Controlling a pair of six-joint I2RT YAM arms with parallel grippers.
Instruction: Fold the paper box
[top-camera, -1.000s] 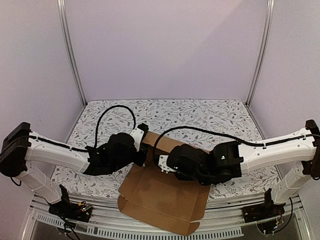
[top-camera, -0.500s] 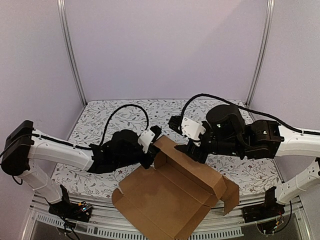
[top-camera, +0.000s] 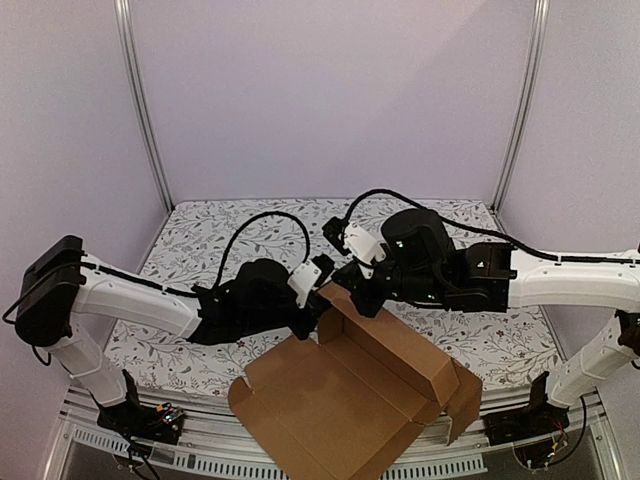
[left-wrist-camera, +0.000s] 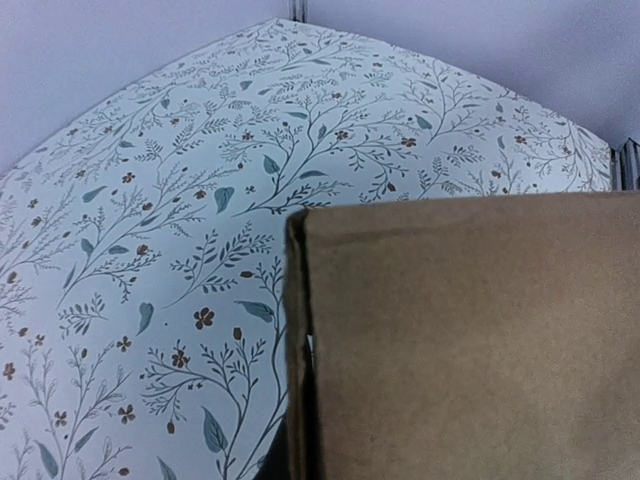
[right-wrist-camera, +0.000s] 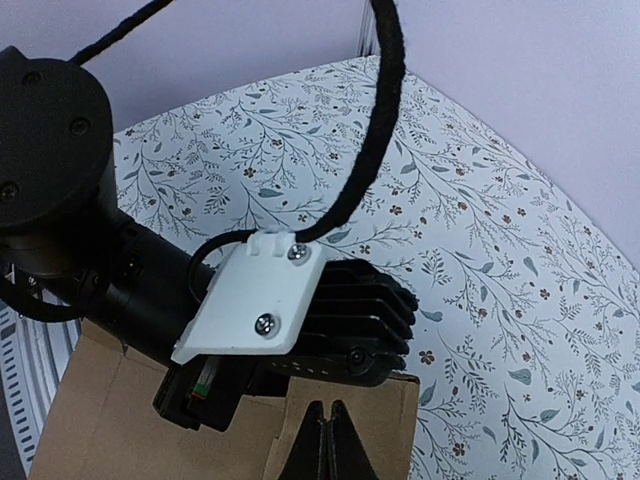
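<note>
I see the paper box (top-camera: 340, 410) plain brown, one wall raised, lying diagonally far-left to near-right; left gripper (top-camera: 318, 300) pinches it, right gripper (right-wrist-camera: 325, 428) pressed together.

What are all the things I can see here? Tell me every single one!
paper box: one, brown cardboard, partly folded, at the table's near edge, back wall raised
floral table cover: one, white with leafy flowers, under everything
metal posts: two, silver, back corners
walls: pale purple, behind and at both sides
cables: two, black, looping above the arms
left arm: one, white and black, reaching from the left
right arm: one, white and black, reaching from the right
left gripper: one, black, shut on the box's raised corner
right gripper: one, black, shut, beside that corner
</note>
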